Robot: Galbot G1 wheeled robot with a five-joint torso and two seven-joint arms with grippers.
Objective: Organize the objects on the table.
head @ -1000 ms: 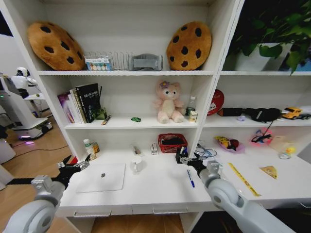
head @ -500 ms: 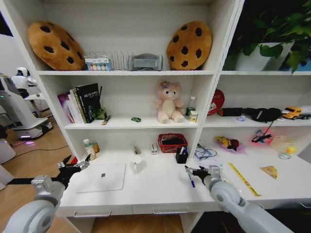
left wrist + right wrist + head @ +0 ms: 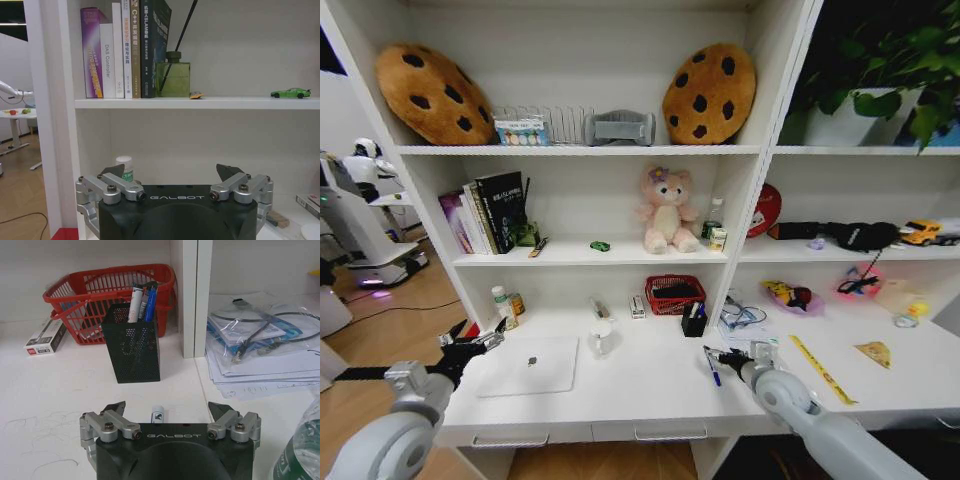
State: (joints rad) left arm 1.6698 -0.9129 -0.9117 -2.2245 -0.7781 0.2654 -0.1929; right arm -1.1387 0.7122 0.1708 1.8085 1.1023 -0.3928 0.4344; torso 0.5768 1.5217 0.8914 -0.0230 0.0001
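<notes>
**A:** Where was the pen (image 3: 711, 365) at that moment, and how would it handle?

**B:** It lay flat on the table (image 3: 650, 385), just in front of the right gripper (image 3: 728, 357). In the right wrist view its white end (image 3: 158, 414) showed between the two fingers, which stood apart with nothing held. I judged the pen to be light, stiff and smooth, so it could roll or slip away. The best hold seemed to be across the middle of the barrel, with the fingers closing on its two sides.

**A:** And the left gripper (image 3: 174, 176)?

**B:** It hovered at the left end of the table, beside the thin silver laptop (image 3: 530, 365). Its fingers were also apart and empty.

**A:** Which containers did you see?

**B:** A black mesh pen holder (image 3: 134, 342) stood a little beyond the pen. It had already a white pen and a blue pen inside, both upright. Behind it was a red basket (image 3: 100, 292); something dark lay in it, but I could not tell what. A small white box (image 3: 46, 335) lay beside the basket.

**A:** Anything fragile?

**B:** The white mug (image 3: 601, 337) stood near the laptop, and it looked hard and breakable. Whether it held something, I could not see. The laptop seemed thin and flat, difficult to lift from the surface.

**A:** And on the right side?

**B:** Papers and a cable in a plastic bag (image 3: 260, 335) lay beside the shelf post.
</notes>
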